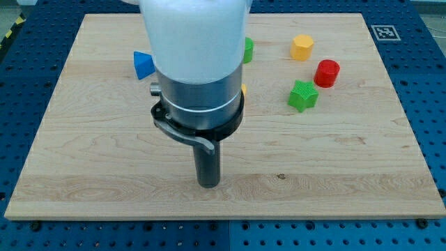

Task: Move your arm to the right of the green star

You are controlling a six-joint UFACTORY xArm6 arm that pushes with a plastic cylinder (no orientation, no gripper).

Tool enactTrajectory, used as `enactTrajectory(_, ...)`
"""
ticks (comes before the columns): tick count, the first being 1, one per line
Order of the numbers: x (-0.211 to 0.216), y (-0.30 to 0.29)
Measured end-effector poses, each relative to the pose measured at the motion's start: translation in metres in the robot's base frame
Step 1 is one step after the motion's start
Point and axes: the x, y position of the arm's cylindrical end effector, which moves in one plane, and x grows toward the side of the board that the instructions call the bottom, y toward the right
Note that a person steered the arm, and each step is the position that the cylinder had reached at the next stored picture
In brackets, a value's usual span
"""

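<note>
Left of the green star [303,95], my tip [208,185] rests on bare counter [334,160] — no jaws on this tool — so it must cross right.

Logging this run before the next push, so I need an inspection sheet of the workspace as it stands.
Surface: wooden board, bare at the view's bottom.
Job's things: green star; my tip sits well to its left and lower.
Clutter: red cylinder beside the star, yellow block, blue block, green block partly hidden by the arm.
Hand: none, rod only.
Cables: nothing seen.
Surroundings: blue perforated table, marker tag.
</note>
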Motion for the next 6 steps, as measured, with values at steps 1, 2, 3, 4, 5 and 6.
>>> enactTrajectory(1, -0.004, 0.003)
enactTrajectory(2, -0.004, 0.011)
enactTrajectory(3, -0.004, 0.013)
enactTrajectory(4, -0.004, 0.017)
enactTrajectory(5, -0.004, 0.031)
enactTrajectory(6, -0.004, 0.032)
